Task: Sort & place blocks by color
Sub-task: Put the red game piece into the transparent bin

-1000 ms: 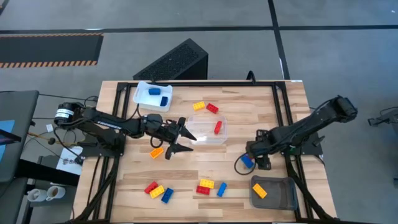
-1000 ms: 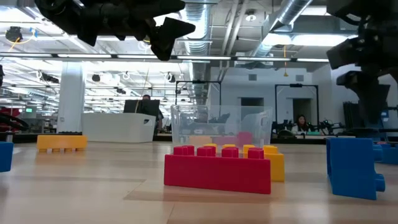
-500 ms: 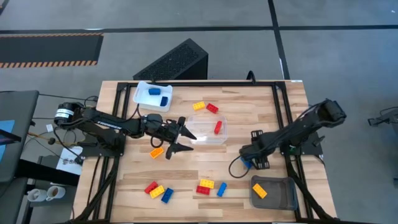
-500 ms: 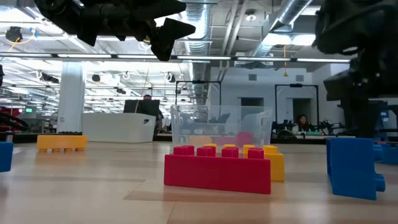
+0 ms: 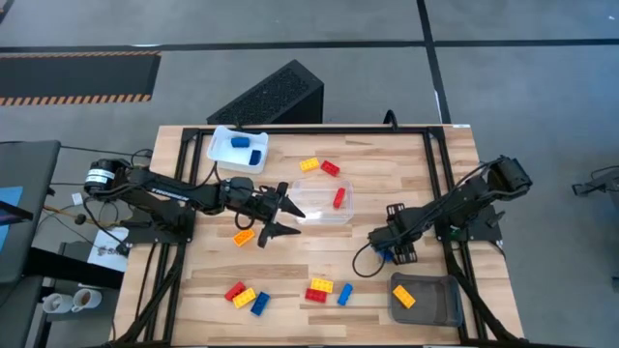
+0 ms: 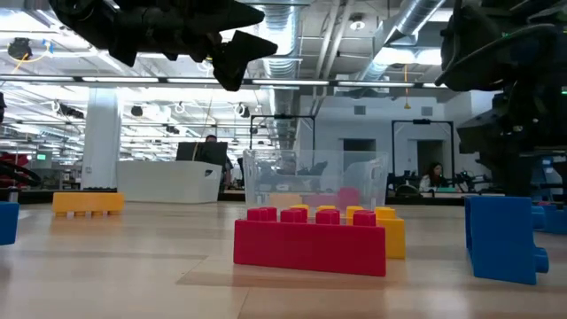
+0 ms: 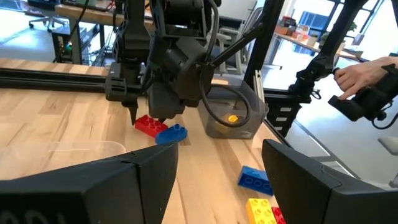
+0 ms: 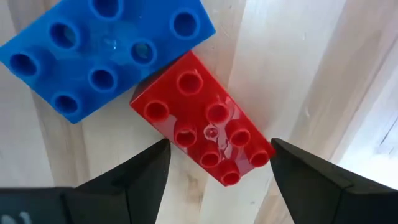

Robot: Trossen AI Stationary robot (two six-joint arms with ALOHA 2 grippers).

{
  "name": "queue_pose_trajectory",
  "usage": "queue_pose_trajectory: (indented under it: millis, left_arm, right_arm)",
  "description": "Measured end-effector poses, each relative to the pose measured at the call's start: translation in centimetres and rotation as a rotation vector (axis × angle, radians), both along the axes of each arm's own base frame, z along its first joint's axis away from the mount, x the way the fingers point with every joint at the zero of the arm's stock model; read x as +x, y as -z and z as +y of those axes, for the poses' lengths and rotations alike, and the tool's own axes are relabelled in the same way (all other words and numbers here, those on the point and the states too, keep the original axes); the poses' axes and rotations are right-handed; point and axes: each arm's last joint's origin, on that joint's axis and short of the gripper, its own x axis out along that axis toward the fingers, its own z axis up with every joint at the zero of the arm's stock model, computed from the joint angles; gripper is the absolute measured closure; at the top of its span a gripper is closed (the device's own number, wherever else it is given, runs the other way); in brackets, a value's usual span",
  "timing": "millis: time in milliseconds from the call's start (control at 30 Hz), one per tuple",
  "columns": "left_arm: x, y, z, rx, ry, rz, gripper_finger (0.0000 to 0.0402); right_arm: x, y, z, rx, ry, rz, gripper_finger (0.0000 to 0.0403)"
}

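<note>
From above, the right pincer hangs low over the right half of the desk, directly on top of a blue block of which only a sliver shows under it. Just beyond it toward the desk's near right corner sits a grey tray holding an orange block. The left pincer is spread wide beside the clear tray, which holds a red block; an orange block lies just behind its fingers. A white tray with two blue blocks stands well beyond it at the far edge. More blocks lie scattered near the front edge.

At desk height, a long red block fills the foreground with a yellow block touching its back, the clear tray behind them. The right pincer's dark bulk stands above a blue block.

Through the left wrist camera, that arm's own fingers stand far apart with nothing between them. Across the desk the right pincer points down at a red block touching a blue block. A person's hand shows in the room beyond.

Through the right wrist camera, its fingers are parted, straddling a red block not yet gripped; a blue block touches that block's far end.
</note>
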Motion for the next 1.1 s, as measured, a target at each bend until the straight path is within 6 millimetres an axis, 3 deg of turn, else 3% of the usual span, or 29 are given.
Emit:
queue_pose_trajectory:
  millis: [467,600,800,967,1100]
  left_arm:
    - [-0.2,0.8,-0.7,-0.021,0.002,0.088,0.0178]
    - [-0.2,1.0,-1.4,0.015,-0.042,0.11,0.0178]
    - [-0.3,1.1,-1.8,0.057,-0.048,0.111,0.0178]
    - [-0.2,0.9,-1.7,0.077,-0.096,0.084,0.0178]
    - [-0.1,0.4,-1.7,0.071,-0.103,0.033,0.0178]
  right_arm:
    - [0.6,-0.1,-0.2,0.0,-0.043,-0.032,0.0117]
    - [0.5,-0.1,-0.2,0.0,-0.05,-0.024,0.0162]
    - [0.1,-0.1,-0.4,-0.022,-0.045,0.022,0.0283]
    - [0.3,-1.3,-1.1,-0.096,0.095,0.052,0.0284]
    - [0.9,-3.4,-1.5,-0.158,0.175,0.015,0.0284]
